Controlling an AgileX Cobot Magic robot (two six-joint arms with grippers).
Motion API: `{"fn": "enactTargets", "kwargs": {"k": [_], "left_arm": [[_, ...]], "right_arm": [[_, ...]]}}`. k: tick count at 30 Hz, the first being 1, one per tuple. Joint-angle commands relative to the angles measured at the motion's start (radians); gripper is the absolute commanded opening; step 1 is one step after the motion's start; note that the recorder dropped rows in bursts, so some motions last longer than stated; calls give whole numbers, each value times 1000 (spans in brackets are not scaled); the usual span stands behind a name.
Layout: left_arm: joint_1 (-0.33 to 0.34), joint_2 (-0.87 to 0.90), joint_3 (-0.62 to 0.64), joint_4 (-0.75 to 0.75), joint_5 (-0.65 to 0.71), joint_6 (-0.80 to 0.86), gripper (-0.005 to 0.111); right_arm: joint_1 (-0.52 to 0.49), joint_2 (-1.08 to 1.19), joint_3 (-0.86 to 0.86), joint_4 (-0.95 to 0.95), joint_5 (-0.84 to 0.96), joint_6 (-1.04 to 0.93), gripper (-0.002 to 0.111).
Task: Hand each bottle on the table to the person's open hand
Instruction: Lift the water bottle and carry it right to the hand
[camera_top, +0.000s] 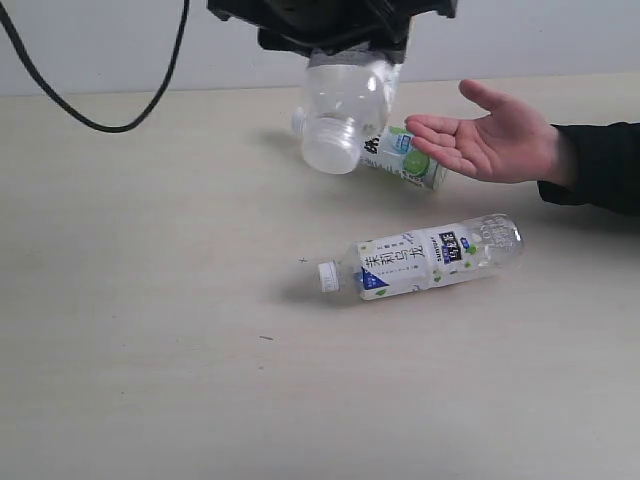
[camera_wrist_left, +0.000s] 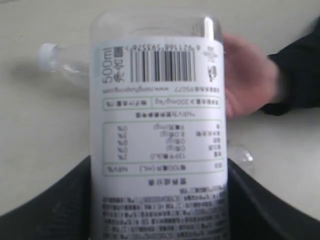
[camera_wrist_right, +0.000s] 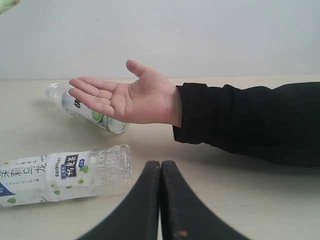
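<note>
1 clear plastic blue-white-labelled bottle (camera_top: 425, 258), cylindrical, white cap, lay on its side on the smooth pale beige table (camera_top: 150, 300), apparently empty. 1 green-lime bottle (camera_top: 405, 158) lay beyond it, partly hidden by the open hand (camera_top: 490, 140). 1 clear white-labelled bottle (camera_top: 340, 115), apparently empty, was clamped in the left gripper (camera_top: 340, 40) above the table, just beside the hand's fingertips and apart from them. Right gripper (camera_wrist_right: 160, 200): black jaws pressed together, holding nothing.

The left gripper (camera_top: 332, 36) hangs high, fingers clamped on a bottle (camera_top: 340, 115), while the right gripper (camera_wrist_right: 160, 171) sits low, fingers pressed together.
</note>
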Motion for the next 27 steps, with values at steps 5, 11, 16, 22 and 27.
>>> {"fn": "enactTargets", "kwargs": {"k": [5, 11, 16, 22, 27], "left_arm": [[-60, 92, 3, 7, -332, -220, 0], [-60, 209, 3, 7, -589, -407, 0], [-52, 338, -12, 7, -798, -580, 0], [-15, 457, -81, 21, -780, -633, 0], [19, 468, -81, 23, -768, -625, 0]], "right_arm": [[-4, -6, 5, -1, -10, 0, 0], [-4, -6, 5, -1, -10, 0, 0], [-4, -6, 5, -1, -10, 0, 0], [-4, -6, 5, -1, -10, 0, 0], [-4, -6, 5, -1, 0, 0, 0]]}}
